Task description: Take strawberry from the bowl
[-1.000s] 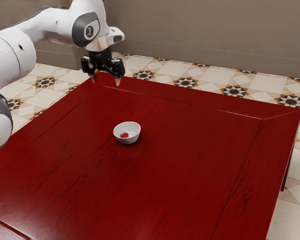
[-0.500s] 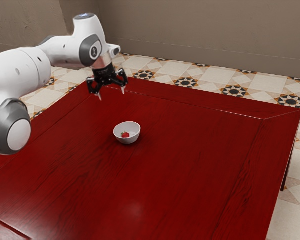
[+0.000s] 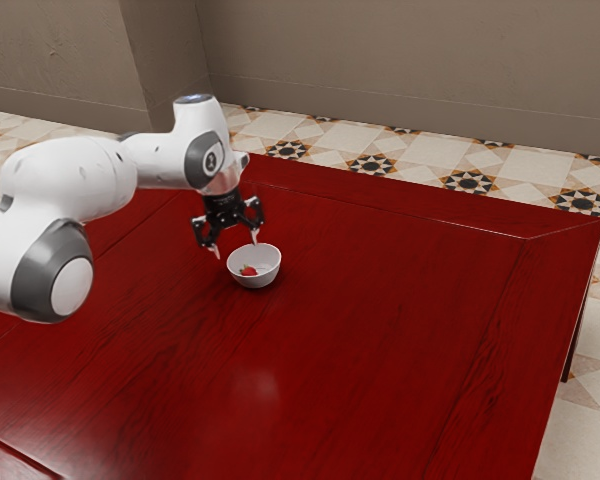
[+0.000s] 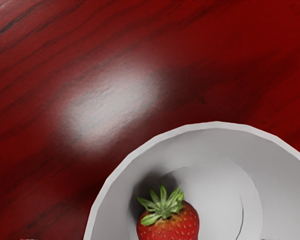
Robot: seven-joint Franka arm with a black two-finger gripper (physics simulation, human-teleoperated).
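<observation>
In the exterior view, the tool (image 3: 236, 246) points down over the worktop (image 3: 380, 330), fingers spread wide with nothing between them, probably so they can pass either side of the fruit. The bowl (image 3: 266, 277) stands upright just beneath and beside it; whether a fingertip meets the rim, I cannot tell. The strawberry (image 3: 248, 271) lies inside, below the tool, walled in, so a steep descent seems called for.

In the wrist view, the fruit rests off-centre, near the bowl's wall, its leafy cap (image 4: 162, 205) exposed; that wall might crowd one finger.
</observation>
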